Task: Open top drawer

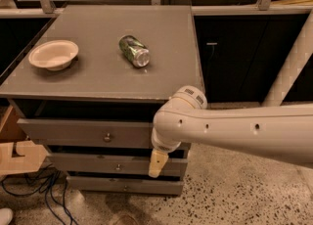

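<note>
The grey cabinet (pixel 102 79) has three drawer fronts stacked at its front. The top drawer (pixel 73 132) stands pulled out a little, with a dark gap between it and the cabinet top. Its small round knob (pixel 107 137) is bare. My gripper (pixel 156 163) hangs from the white arm (pixel 230 131) to the right of that knob. Its cream tip points down in front of the middle drawer (pixel 98 163), touching no knob. The arm covers the right end of the top drawer.
A cream bowl (pixel 54 54) and a green can (pixel 134 50) lying on its side rest on the cabinet top. A cardboard box (pixel 14 150) and blue cables (pixel 44 190) lie at the left on the floor. A dark cupboard (pixel 234 53) and a white post (pixel 293 67) stand at the right.
</note>
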